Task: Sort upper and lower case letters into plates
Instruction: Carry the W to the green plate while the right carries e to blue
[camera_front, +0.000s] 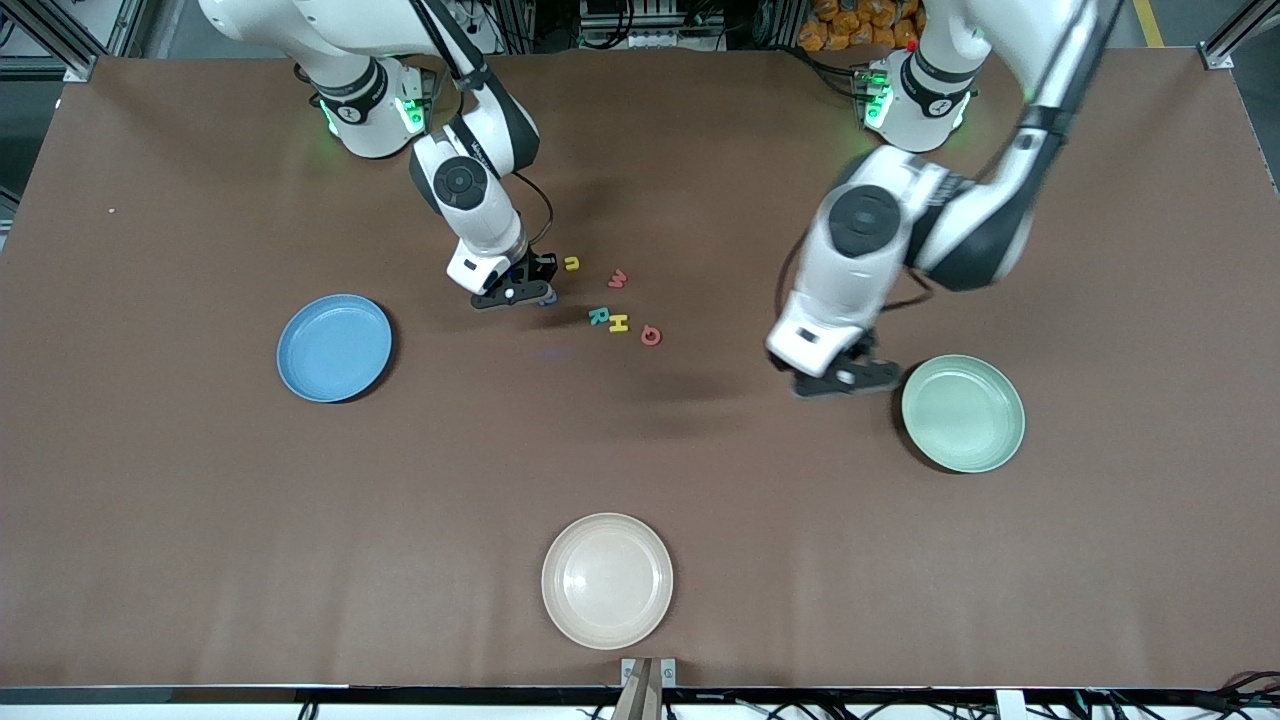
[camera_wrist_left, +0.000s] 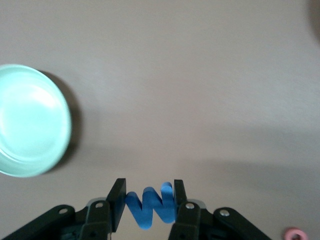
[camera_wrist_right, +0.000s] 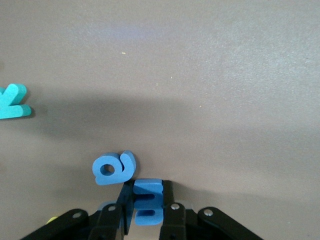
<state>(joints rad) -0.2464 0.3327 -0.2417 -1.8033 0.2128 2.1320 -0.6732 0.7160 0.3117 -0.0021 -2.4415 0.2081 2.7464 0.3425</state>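
Clock face laid on the front view, 12 toward the arm bases.

Left gripper (camera_front: 845, 377): fingers closed on a blue W (camera_wrist_left: 150, 206), pinched flat-side. It is over bare table (camera_front: 700, 520) just at the 9 o'clock edge of the green plate (camera_front: 963, 412), not over the plate itself. Green plate sits at 3 o'clock on the table and the blue plate (camera_front: 334, 347) at 9. Both look empty.

Right gripper (camera_front: 515, 295): down at the 9 o'clock end of the letter cluster near table centre, fingers shut on a blue letter (camera_wrist_right: 147, 202). A second blue letter (camera_wrist_right: 114, 169) lies just beside the held one, possibly touching.

Remaining on the table: yellow u (camera_front: 571, 263), coral m (camera_front: 618, 279), teal R (camera_front: 597, 316), yellow H (camera_front: 619, 323), coral Q (camera_front: 651, 336).

Risks, as judged:
- A release now drops the W short of the rim.
- Right-hand lift may drag or flip the neighbouring blue letter.
- The pinch looks near the letter's edge, so it may twist out.
- W reads alike in both cases, so a misfile is possible.
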